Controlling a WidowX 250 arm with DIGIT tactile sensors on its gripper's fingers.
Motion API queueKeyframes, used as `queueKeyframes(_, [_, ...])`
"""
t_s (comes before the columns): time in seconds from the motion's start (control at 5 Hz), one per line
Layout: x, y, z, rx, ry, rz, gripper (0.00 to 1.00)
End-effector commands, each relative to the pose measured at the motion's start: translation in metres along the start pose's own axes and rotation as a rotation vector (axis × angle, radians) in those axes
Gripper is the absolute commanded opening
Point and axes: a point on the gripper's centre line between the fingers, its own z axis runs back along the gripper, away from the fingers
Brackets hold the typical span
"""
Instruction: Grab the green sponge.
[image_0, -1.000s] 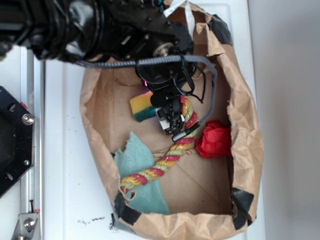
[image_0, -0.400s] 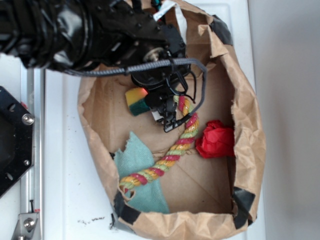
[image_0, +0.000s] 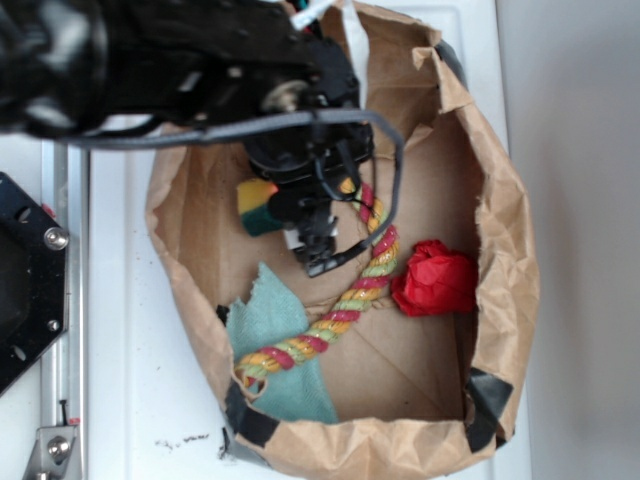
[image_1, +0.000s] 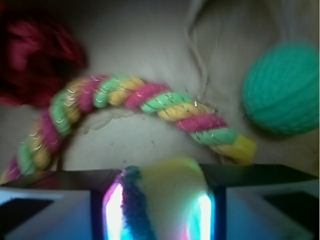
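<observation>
The sponge (image_1: 160, 197) is yellow foam with a dark green strip down its left side, pinched between the pads of the gripper (image_1: 159, 210). Inside the paper bag (image_0: 505, 300), left to right: a teal cloth (image_0: 275, 345), the sponge at the upper left, a coloured rope (image_0: 345, 300) and a red cloth (image_0: 435, 280). A green ball (image_1: 282, 87) lies by the rope's end.

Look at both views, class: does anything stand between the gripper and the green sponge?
Nothing visible does. In the wrist view the green sponge already sits between the fingers of the gripper. The rope toy and green ball lie beyond it, apart from the sponge.
</observation>
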Motion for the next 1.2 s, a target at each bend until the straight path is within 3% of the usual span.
queueKeyframes(0.0, [0.066, -0.070, 0.099, -0.057, -0.124, -0.302, 0.00])
queueKeyframes(0.2, [0.073, -0.077, 0.111, 0.052, -0.072, -0.387, 0.00])
queueKeyframes(0.4, [0.075, -0.081, 0.122, 0.125, -0.105, -0.362, 0.00])
queueKeyframes(0.6, [0.079, -0.076, 0.141, 0.128, -0.166, -0.318, 0.00])
queueKeyframes(0.8, [0.068, -0.063, 0.137, 0.149, -0.144, -0.286, 0.00])
queueKeyframes(1.0, [0.044, -0.045, 0.113, 0.258, -0.039, -0.274, 0.00])
